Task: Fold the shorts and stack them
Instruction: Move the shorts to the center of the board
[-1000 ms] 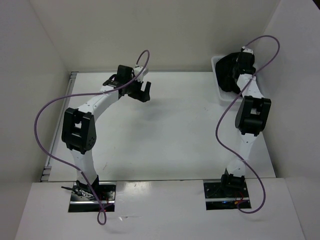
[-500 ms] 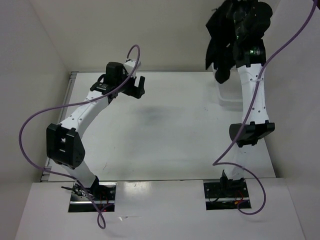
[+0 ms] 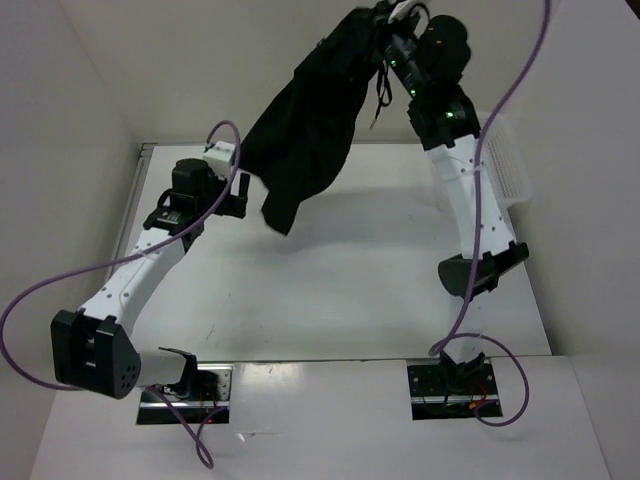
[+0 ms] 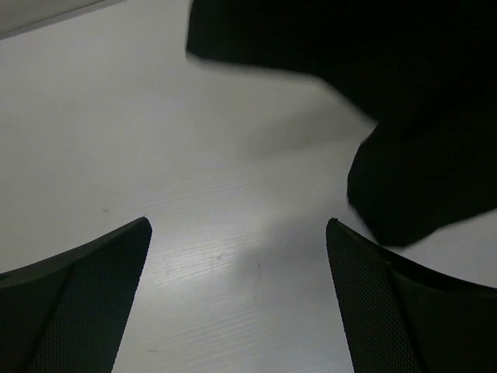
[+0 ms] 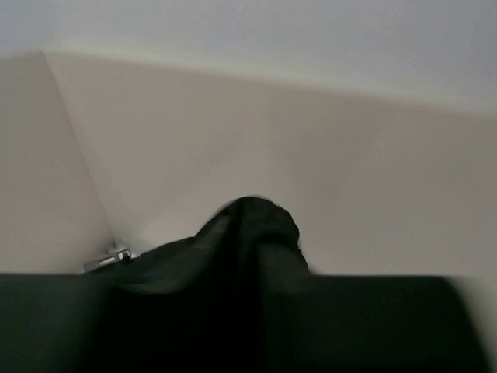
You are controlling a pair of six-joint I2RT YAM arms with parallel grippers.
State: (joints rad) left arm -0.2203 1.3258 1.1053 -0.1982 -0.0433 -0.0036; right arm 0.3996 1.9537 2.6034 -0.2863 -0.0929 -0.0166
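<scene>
The black shorts [image 3: 310, 130] hang high in the air over the back of the table, spread slantwise from my right gripper [image 3: 395, 22] down to the left. In the right wrist view the shorts [image 5: 248, 256] bunch over the jaws and hide them, so their state does not show. My left gripper [image 3: 238, 188] is low over the table's back left, open and with nothing in it. The lower end of the shorts [image 4: 404, 116] hangs just ahead and to the right of the left gripper [image 4: 237, 227].
A white mesh basket [image 3: 505, 160] stands at the back right against the wall, behind the right arm. White walls close in the table [image 3: 350, 290] on the left, back and right. Purple cables loop from both arms.
The right arm has lifted the shorts out of the basket and swung them up and to the left. The left arm has stretched out and risen a little toward the left.
</scene>
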